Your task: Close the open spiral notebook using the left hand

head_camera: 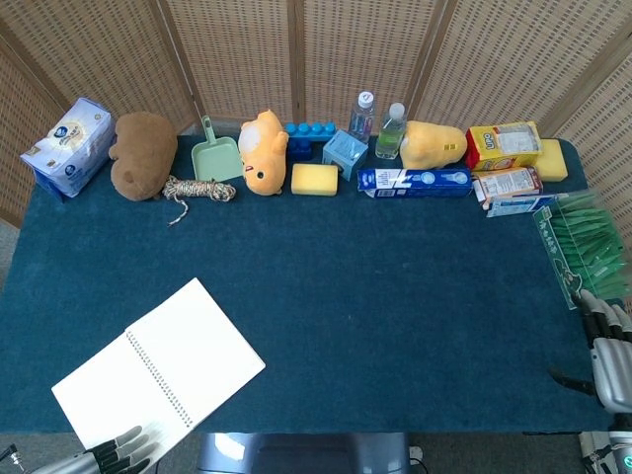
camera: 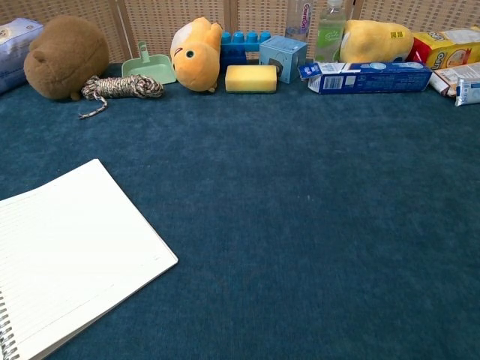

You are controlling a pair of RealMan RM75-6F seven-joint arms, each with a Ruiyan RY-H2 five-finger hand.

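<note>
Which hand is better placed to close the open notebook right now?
Left. The left hand sits at the notebook's near edge, while the right hand is across the table.

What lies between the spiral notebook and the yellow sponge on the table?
Only bare blue tablecloth lies between the spiral notebook and the yellow sponge; the head view shows this stretch whole.

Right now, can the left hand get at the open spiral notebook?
Probably yes. The left hand sits at the near edge of the notebook, fingers over its near corner, and nothing lies between them.
</note>
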